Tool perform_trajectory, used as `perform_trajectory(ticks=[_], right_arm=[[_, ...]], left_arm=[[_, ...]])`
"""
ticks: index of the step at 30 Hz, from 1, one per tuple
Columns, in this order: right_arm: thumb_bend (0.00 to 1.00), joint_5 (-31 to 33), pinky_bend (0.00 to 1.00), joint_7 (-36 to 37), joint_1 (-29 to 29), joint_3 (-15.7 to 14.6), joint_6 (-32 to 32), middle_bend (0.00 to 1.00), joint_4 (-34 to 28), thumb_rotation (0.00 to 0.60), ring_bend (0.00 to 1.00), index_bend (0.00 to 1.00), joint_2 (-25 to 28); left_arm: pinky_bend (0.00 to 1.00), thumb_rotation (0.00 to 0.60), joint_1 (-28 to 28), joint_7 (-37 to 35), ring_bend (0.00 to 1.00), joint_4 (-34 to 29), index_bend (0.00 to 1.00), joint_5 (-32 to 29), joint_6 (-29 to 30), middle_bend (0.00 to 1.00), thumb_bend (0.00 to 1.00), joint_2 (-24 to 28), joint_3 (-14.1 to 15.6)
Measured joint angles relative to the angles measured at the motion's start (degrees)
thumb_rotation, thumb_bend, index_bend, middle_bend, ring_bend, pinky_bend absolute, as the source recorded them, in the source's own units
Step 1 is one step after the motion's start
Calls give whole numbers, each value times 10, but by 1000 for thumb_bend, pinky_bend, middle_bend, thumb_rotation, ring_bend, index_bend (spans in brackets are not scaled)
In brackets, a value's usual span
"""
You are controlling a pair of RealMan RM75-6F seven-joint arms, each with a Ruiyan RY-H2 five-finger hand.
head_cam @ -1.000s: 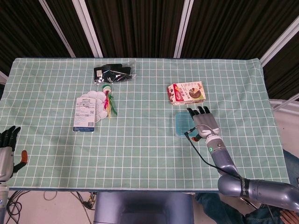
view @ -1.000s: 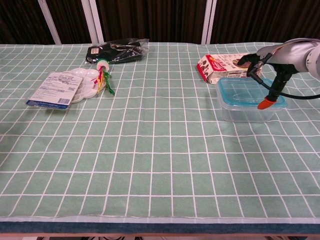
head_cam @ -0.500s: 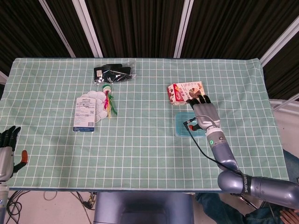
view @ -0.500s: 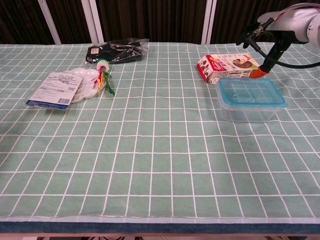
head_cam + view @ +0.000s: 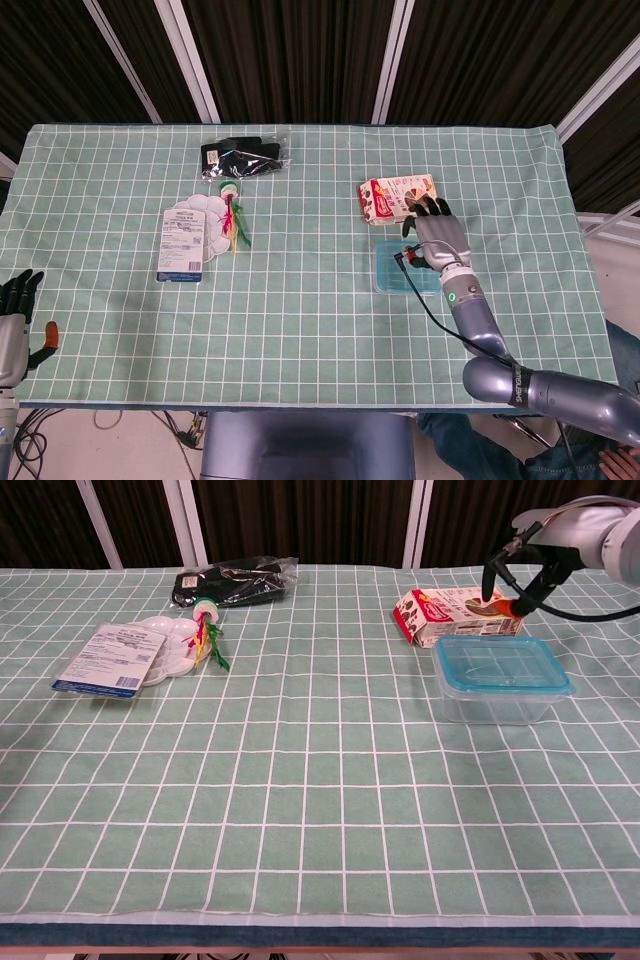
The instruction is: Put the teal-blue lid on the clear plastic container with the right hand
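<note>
Green checkered cloth covers the tabletop (image 5: 300, 300), dark slatted wall behind. From the head view, my right hand (image 5: 437, 237) hangs over the lid (image 5: 392, 268), which sits on the container toward the right edge, fingers half curled and holding nothing. My left hand (image 5: 14, 318) waits off the near left corner with loose, empty fingers. A snack box (image 5: 392, 197) lies just behind the container.

Chest view: lid (image 5: 500, 664) seated on the container (image 5: 492, 702), right hand (image 5: 545, 540) raised above it, apart. A paint tray (image 5: 130, 650) lies near the left edge and a black bag (image 5: 232, 582) near the far edge.
</note>
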Motion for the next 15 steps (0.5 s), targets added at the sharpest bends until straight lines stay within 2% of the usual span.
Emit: perform_trajectory(ticks=[8,15], right_arm=[[479,-16,0,11,-11,-5,3,201,6,600,0,545,-7],[480,-25,0,14,-22,-16,2,199,6,600,0,549,-10]], left_arm=[[0,600,-1,1,0,0,31,-1,-2,0,542,0,1],[0,600,-1,2,0,0,32,-1,-1,0,541,0,1]])
